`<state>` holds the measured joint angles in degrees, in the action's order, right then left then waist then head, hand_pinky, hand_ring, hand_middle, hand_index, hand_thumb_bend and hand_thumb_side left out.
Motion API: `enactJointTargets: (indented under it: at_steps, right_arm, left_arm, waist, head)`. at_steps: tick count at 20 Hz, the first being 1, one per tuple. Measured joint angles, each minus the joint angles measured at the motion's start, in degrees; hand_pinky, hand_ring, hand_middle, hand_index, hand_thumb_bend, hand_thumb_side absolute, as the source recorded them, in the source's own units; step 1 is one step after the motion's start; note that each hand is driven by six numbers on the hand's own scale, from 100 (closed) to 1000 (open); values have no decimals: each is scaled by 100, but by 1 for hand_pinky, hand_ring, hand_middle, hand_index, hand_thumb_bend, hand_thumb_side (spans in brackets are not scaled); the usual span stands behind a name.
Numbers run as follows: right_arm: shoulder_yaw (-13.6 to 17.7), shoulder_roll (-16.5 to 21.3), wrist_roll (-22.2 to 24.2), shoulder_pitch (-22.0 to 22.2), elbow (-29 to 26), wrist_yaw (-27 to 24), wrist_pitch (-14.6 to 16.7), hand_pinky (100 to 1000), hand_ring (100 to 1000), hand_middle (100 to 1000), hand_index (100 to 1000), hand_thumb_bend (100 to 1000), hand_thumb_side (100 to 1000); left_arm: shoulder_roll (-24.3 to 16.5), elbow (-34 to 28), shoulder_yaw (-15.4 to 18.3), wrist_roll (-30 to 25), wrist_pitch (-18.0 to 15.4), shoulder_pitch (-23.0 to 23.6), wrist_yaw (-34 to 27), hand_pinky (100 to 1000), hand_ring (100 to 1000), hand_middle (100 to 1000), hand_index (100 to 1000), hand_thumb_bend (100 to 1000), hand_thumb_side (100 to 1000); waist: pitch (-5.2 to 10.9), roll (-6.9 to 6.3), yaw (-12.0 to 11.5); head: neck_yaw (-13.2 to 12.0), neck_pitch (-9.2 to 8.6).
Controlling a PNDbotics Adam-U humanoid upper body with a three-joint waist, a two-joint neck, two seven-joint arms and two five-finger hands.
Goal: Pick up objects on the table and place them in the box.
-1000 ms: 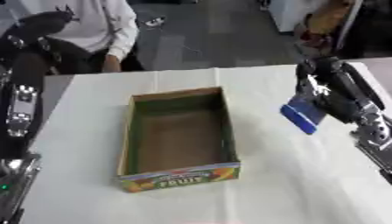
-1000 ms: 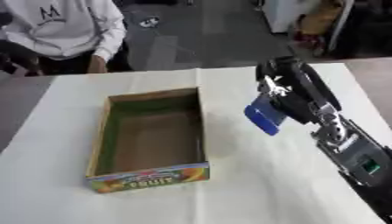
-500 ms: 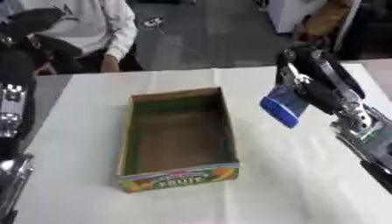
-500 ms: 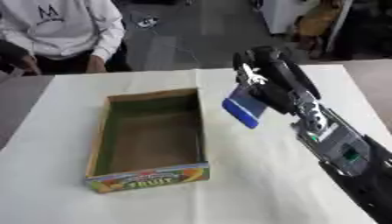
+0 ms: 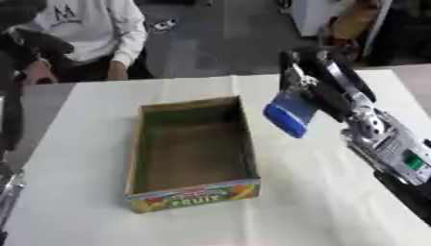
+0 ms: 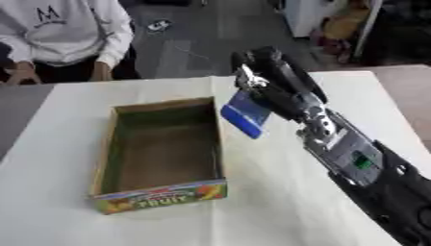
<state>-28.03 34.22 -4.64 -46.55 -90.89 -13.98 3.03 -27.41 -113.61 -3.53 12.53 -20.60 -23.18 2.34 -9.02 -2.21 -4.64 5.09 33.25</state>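
An open cardboard box (image 5: 193, 194) with a printed fruit label on its front wall stands on the white table; nothing shows inside it. My right hand (image 5: 313, 85) hangs in the air just right of the box's far right corner, fingers curled on a blue packet (image 5: 289, 114) that tilts down toward the box. The packet is above the table, close to the box's right wall but outside it. My left arm (image 5: 12, 125) runs along the left edge; its hand is partly in view at the top left corner.
The white table (image 5: 320, 202) stretches around the box. A person in a white sweatshirt (image 5: 88, 26) sits at the far left edge, hands off the table. Cluttered floor lies beyond the far edge.
My right hand has carried the blue packet leftward, from well right of the box to beside its right wall. The box has not moved.
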Motion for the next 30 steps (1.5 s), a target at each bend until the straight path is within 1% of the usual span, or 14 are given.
enactJointTargets:
  at_steps: [5, 8, 11, 15, 17, 20, 23, 26, 29, 30]
  right_arm:
    - [-13, -34, -10, -111, 12, 15, -10, 100, 100, 100, 305, 100, 595]
    - [-26, -46, -6, -138, 18, 65, -2, 100, 100, 100, 304, 100, 595]
    - [-38, -46, -6, -192, 56, 158, 24, 100, 100, 100, 303, 100, 595]
    - [-36, -43, -19, -285, 142, 305, 85, 100, 100, 100, 299, 100, 593]
    - [-19, -37, -42, -339, 197, 375, 130, 100, 100, 100, 298, 100, 593]
    - [-2, -10, -77, -402, 263, 452, 200, 100, 100, 100, 300, 100, 596]
    - [-2, 8, -87, -452, 278, 480, 259, 100, 100, 100, 307, 100, 605]
    - [-3, 5, -100, -459, 296, 502, 319, 100, 100, 100, 322, 100, 628]
    - [-7, 3, -136, -459, 305, 481, 370, 100, 100, 100, 322, 100, 652]
    - [-7, 3, -159, -459, 309, 472, 388, 100, 100, 100, 344, 100, 668]
  left_arm:
    - [114, 0, 0, -10, -3, -211, -61, 506, 570, 806, 830, 180, 848]
    - [156, 0, -2, -39, -1, -327, -94, 505, 569, 807, 830, 180, 850]
    - [194, 0, -5, -70, 13, -422, -124, 505, 569, 807, 830, 180, 850]
    - [255, -1, -38, -117, 24, -599, -178, 506, 570, 807, 830, 183, 848]
    - [298, -1, -42, -134, 29, -693, -212, 507, 570, 807, 830, 185, 847]
    - [349, -1, -45, -147, 38, -813, -262, 507, 570, 807, 830, 186, 848]
    - [393, -1, -64, -165, 44, -926, -304, 508, 570, 807, 829, 188, 847]
    - [396, -1, -70, -182, 45, -997, -315, 508, 570, 808, 829, 188, 847]
    - [396, -1, -70, -200, 51, -1019, -337, 508, 570, 808, 830, 187, 848]
    - [396, -1, -70, -203, 53, -1019, -341, 507, 570, 808, 830, 187, 848]
  waist:
    - [-147, 24, -132]
    - [-235, 68, -218]
    - [-323, 101, -297]
    - [-432, 124, -407]
    - [-483, 142, -490]
    - [-575, 194, -583]
    - [-645, 232, -658]
    - [-685, 265, -699]
    - [-691, 267, -710]
    - [-691, 268, -711]
  head:
    - [119, -70]
    - [203, -113]
    - [226, -154]
    - [313, -296]
    - [386, -400]
    - [466, -555]
    - [524, -660]
    - [553, -680]
    - [553, -680]
    - [553, -680]
